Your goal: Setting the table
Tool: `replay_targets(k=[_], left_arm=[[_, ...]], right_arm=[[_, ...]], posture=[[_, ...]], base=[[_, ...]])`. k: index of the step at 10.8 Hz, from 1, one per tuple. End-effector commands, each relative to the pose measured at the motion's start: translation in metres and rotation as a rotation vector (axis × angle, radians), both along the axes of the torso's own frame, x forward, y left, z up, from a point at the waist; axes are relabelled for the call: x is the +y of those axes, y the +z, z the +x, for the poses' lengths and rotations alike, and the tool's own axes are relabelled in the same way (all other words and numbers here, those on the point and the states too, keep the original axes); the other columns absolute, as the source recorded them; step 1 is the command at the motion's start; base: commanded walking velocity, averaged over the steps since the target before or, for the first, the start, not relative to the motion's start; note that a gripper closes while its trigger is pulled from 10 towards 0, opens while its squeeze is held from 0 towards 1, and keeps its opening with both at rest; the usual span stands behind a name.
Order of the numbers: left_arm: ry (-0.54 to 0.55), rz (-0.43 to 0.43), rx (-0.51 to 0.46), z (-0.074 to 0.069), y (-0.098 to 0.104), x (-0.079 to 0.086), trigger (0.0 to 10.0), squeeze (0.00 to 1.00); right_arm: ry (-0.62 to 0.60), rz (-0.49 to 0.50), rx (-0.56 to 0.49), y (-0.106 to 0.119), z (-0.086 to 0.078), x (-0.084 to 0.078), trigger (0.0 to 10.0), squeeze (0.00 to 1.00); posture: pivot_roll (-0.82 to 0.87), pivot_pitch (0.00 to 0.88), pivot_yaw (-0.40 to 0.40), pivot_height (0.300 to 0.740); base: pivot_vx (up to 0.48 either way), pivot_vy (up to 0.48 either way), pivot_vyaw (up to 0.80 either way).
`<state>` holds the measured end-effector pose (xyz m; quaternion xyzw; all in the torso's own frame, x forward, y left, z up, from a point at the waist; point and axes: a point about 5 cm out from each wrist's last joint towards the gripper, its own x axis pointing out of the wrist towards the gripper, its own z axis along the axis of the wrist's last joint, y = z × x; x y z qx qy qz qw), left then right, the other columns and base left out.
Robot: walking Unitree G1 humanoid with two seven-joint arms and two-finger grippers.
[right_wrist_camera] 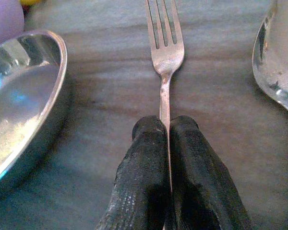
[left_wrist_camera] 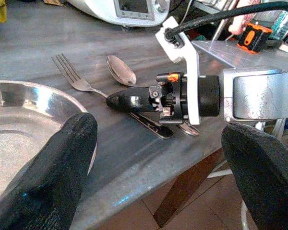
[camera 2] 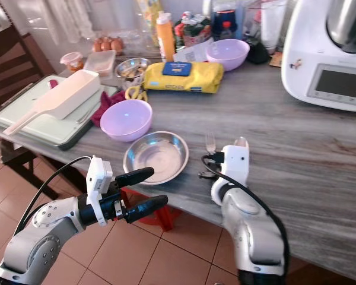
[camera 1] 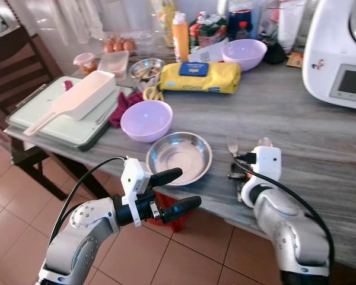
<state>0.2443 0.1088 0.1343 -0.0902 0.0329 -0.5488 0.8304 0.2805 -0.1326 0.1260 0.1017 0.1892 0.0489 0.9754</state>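
Observation:
A fork (right_wrist_camera: 165,48) lies on the grey wooden table (camera 1: 308,136), tines pointing away from the edge, with a spoon (right_wrist_camera: 276,62) just to its right. My right gripper (right_wrist_camera: 165,125) is shut on the fork's handle, low on the tabletop near the front edge. To the fork's left sits an empty steel bowl (camera 1: 179,158). My left gripper (camera 1: 187,187) hovers open just off the table's edge in front of that bowl, holding nothing.
Behind the steel bowl stands a purple bowl (camera 1: 146,119), and a second purple bowl (camera 1: 244,53) sits further back. A yellow package (camera 1: 199,77), bottles, a white appliance (camera 1: 338,59) and a tray with a white scoop (camera 1: 77,98) crowd the back and left. Tiled floor lies below.

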Motion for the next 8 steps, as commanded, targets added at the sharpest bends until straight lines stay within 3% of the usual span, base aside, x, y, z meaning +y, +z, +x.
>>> replay_targets(k=[1, 6, 8], left_arm=[[0.009, 0.024, 0.010, 0.000, -0.003, 0.004, 10.0, 0.00], [0.003, 0.024, 0.010, 0.001, -0.002, 0.004, 10.0, 0.00], [-0.002, 0.024, 0.011, 0.001, -0.002, 0.003, 10.0, 0.00]], right_arm=[[0.018, 0.042, 0.075, -0.012, -0.004, 0.008, 0.0, 0.00], [-0.036, 0.175, 0.045, -0.001, -0.015, 0.008, 0.0, 0.00], [-0.047, 0.177, 0.039, 0.000, -0.023, 0.004, 0.0, 0.00]], posture=[[-0.10, 0.110, 0.161, 0.740], [-0.11, 0.115, 0.167, 0.740], [-0.13, 0.116, 0.178, 0.740]], base=[[0.000, 0.000, 0.00], [0.000, 0.000, 0.00], [0.000, 0.000, 0.00]])
